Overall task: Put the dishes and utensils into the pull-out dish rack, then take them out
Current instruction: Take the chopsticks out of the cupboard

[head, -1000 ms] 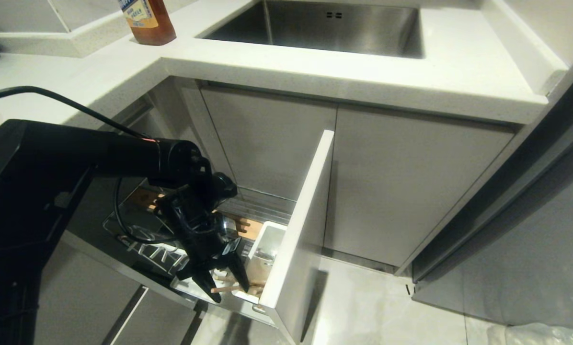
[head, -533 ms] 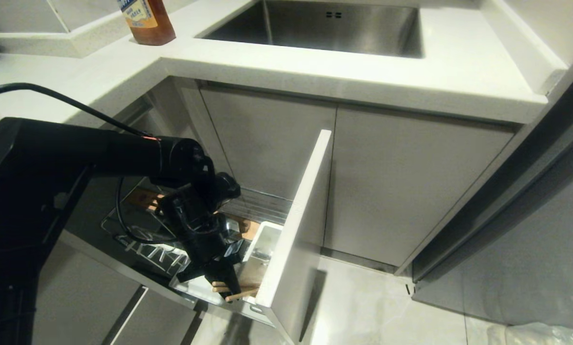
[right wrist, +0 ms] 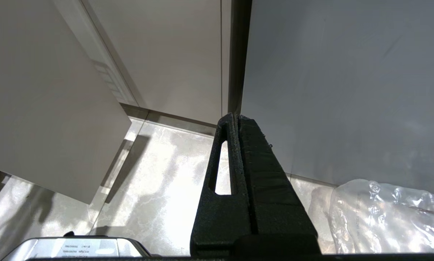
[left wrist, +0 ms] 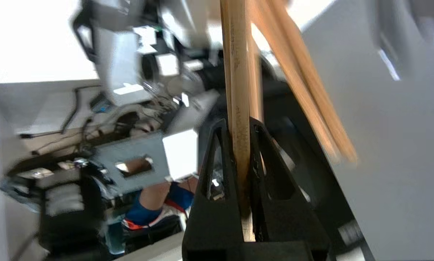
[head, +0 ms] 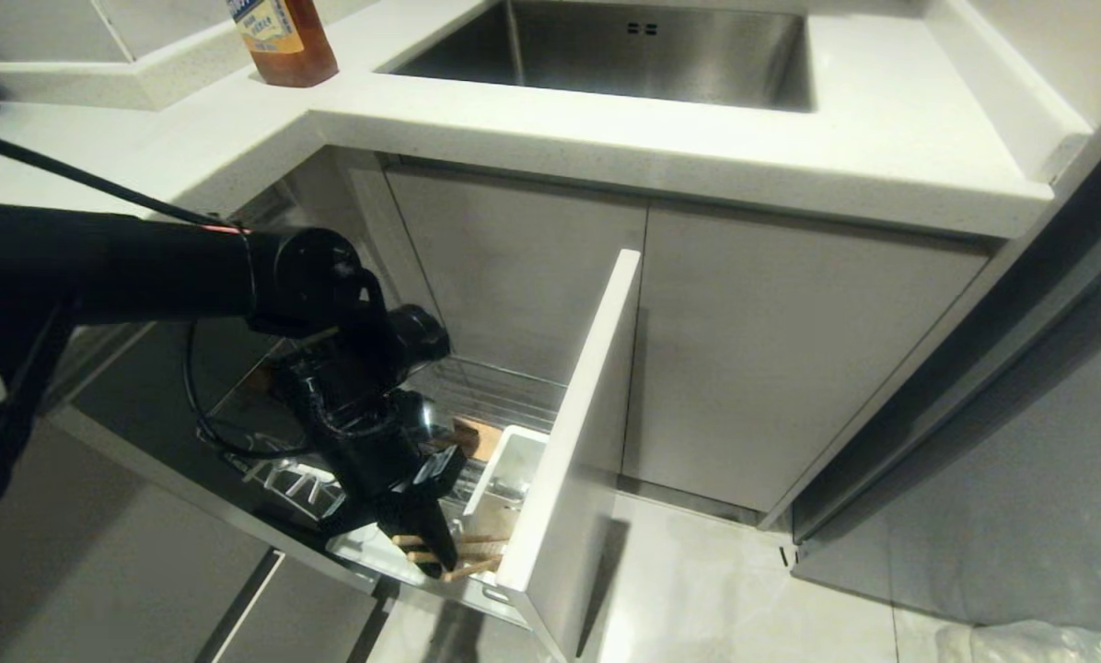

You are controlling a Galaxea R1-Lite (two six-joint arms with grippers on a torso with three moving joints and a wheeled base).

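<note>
The pull-out dish rack (head: 500,391) stands drawn out from under the counter, its pale front panel (head: 578,433) towards me. My left gripper (head: 442,557) reaches down beside the white utensil caddy (head: 504,474) and is shut on the pale wooden chopsticks (head: 479,564). In the left wrist view the left gripper (left wrist: 238,123) clamps a chopstick (left wrist: 238,72) between its black fingers, and more wooden sticks (left wrist: 304,90) show blurred beside it. The right gripper (right wrist: 236,116) hangs shut and empty above the floor, outside the head view. A blue dish shows on the counter at the left edge of the head view; the fork is out of view.
A steel sink (head: 606,51) and an amber bottle (head: 283,41) are on the white counter (head: 882,147). Plain cabinet doors (head: 771,359) stand right of the rack. The left arm covers most of the rack's inside. A clear plastic bag (right wrist: 387,217) lies on the floor by the right gripper.
The left gripper, open over the chopsticks a second ago, has shut on them. The left arm has since swung a little leftward and upward.
</note>
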